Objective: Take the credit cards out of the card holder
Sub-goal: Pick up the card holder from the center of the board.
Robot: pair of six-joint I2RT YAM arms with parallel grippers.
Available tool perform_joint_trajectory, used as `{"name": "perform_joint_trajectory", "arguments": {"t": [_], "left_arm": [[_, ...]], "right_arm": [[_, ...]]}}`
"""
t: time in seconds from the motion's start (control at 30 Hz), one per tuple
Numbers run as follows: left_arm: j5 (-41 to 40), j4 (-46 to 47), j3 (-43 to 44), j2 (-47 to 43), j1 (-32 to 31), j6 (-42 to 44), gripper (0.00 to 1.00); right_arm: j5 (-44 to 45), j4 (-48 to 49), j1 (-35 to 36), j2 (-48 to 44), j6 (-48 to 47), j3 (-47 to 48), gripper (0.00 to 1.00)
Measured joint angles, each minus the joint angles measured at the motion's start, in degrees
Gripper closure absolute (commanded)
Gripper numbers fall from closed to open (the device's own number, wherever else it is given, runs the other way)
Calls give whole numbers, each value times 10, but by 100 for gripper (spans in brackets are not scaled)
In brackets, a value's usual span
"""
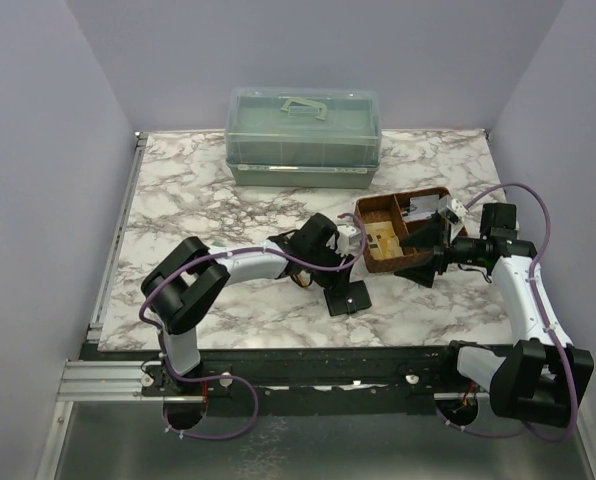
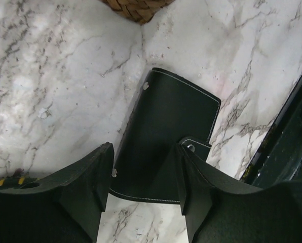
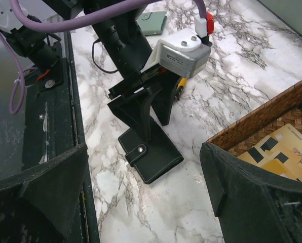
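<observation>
On the marble table (image 1: 178, 200), the right gripper (image 3: 143, 152) gapes empty by the wicker basket (image 3: 262, 114) at centre frame, and lower left of it the left gripper (image 2: 144, 157) straddles the card holder (image 2: 166, 126), pinched or not I cannot tell: flat, black, pale-stitched, folded shut, with a metal snap (image 2: 191, 148)

Bare marble (image 3: 141, 212) around the card holder (image 3: 153, 152) — wicker basket (image 3: 252, 119) close beyond.

I work on a white, grey-veined marble surface (image 1: 198, 190), boxed in by plain lavender walls (image 1: 48, 120) under soft, even light.
</observation>
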Motion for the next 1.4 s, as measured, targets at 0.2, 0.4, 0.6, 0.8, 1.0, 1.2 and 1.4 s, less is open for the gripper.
{"name": "perform_joint_trajectory", "arguments": {"t": [0.2, 0.4, 0.6, 0.8, 1.0, 1.2, 1.4], "left_arm": [[17, -17, 1, 3, 0, 4, 48], [18, -33, -2, 3, 0, 15, 48], [8, -46, -4, 3, -1, 12, 41], [-27, -41, -4, 2, -21, -13, 51], [-89, -23, -2, 8, -56, -48, 83], [-113, -10, -13, -1, -60, -95, 100], [-122, 31, -73, -47, -67, -142, 100]], "right_arm": [[0, 0, 0, 0, 0, 0, 0], [0, 0, 0, 0, 0, 0, 0], [0, 0, 0, 0, 0, 0, 0], [0, 0, 0, 0, 0, 0, 0], [0, 0, 0, 0, 0, 0, 0], [-1, 0, 0, 0, 0, 0, 0], [-2, -8, 9, 13, -7, 0, 0]]}}
